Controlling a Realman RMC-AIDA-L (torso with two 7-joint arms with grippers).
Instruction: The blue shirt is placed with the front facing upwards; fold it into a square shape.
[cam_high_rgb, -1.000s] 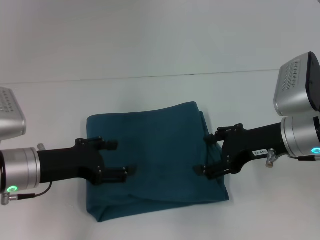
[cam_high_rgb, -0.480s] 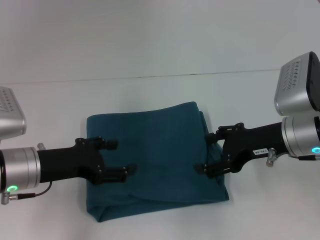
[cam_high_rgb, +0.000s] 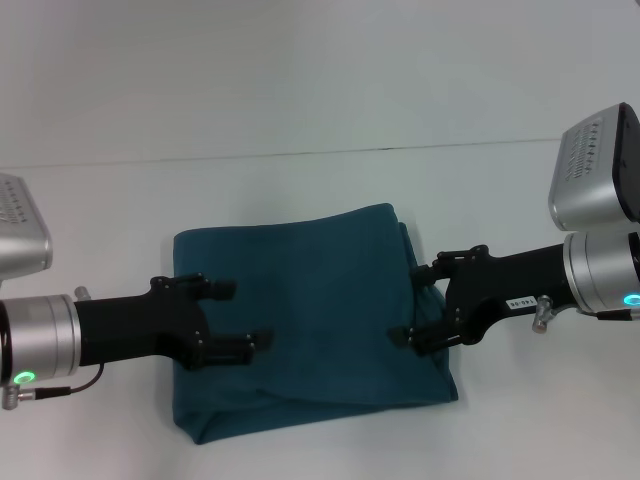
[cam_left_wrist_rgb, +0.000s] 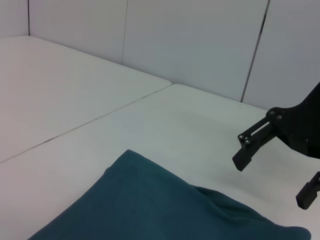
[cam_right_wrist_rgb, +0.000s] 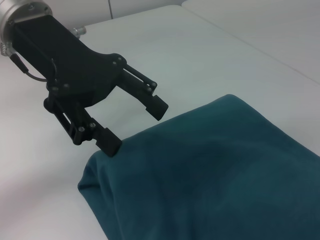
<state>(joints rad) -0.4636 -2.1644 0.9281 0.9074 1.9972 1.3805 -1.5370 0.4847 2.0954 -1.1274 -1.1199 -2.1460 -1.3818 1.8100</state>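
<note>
Blue shirt (cam_high_rgb: 310, 320) folded into a rough square on the white surface (cam_high_rgb: 320, 110). Left gripper (cam_high_rgb: 238, 315) and right gripper (cam_high_rgb: 408, 305) over opposite edges, jaws open, holding nothing. Probably soft, light, limp; best pinched at edges or corners.

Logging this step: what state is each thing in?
shirt: folded into a rough square, plain side up, lying flat on the table.
left hand: open, over the shirt's left edge, gripping nothing.
right hand: open, at the shirt's right edge, gripping nothing.
</note>
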